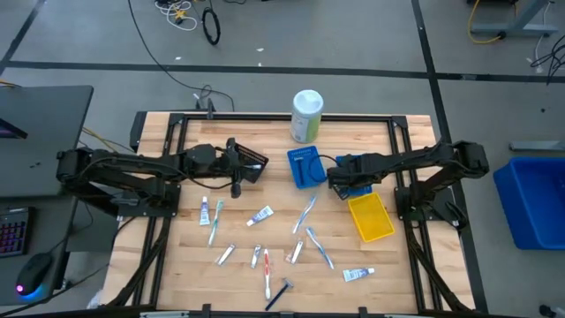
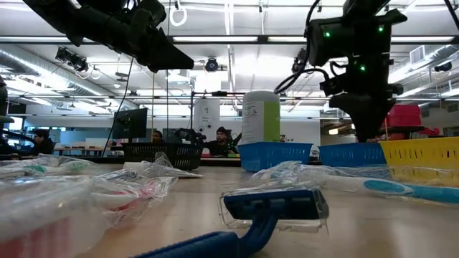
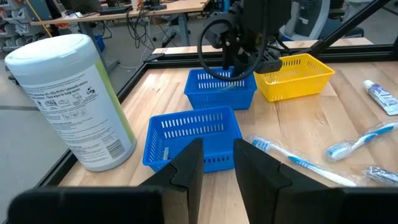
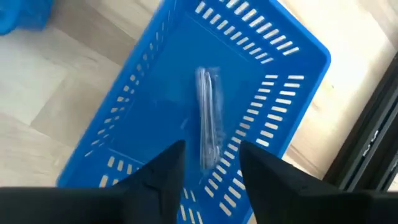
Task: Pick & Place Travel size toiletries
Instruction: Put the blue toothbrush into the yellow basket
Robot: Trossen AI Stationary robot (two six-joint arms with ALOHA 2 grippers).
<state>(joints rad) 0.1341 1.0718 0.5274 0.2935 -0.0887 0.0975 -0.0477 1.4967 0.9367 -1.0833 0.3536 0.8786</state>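
Your left gripper (image 1: 237, 168) hangs over the table's left half with fingers slightly parted and empty, the toiletries (image 1: 265, 237) scattered on the wood nearer you. To the right, your right gripper (image 4: 208, 163) hovers spread over a blue bin (image 4: 149, 106) where one wrapped item (image 4: 208, 134) lies.

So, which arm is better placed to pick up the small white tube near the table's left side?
The left: its open end effector hangs high up, nearer the small white tube, while the right end effector is over a blue plastic basket.
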